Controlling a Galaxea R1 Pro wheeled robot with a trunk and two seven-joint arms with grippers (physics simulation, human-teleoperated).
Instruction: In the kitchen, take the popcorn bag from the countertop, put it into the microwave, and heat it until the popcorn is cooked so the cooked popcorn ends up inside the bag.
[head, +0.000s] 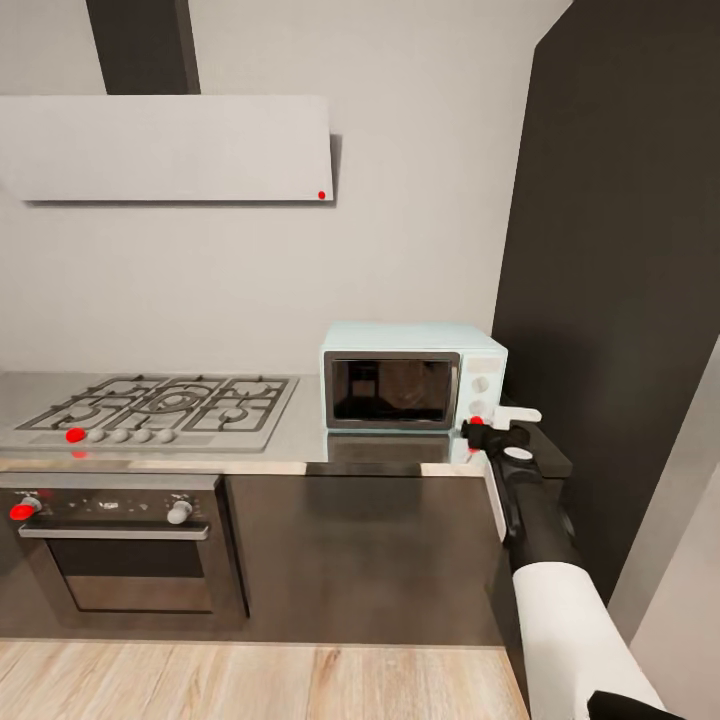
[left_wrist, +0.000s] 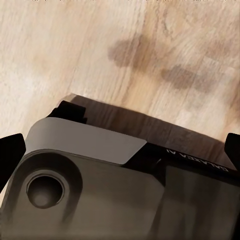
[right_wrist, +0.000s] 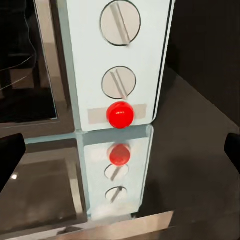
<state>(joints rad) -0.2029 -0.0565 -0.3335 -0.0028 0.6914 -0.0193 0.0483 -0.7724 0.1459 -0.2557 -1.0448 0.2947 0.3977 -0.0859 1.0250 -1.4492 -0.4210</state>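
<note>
I see the pale mint-blue microwave (head: 414, 377), dark door closed, on the grey countertop (head: 300, 445) right of the hob (head: 160, 407), my right gripper (head: 500, 425) spread open beside its red button (right_wrist: 120, 114), which my wrist camera shows beneath two knobs.

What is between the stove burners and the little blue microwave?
Nothing stands there. In the head view, a bare strip of grey countertop separates the gas hob from the microwave.
</note>
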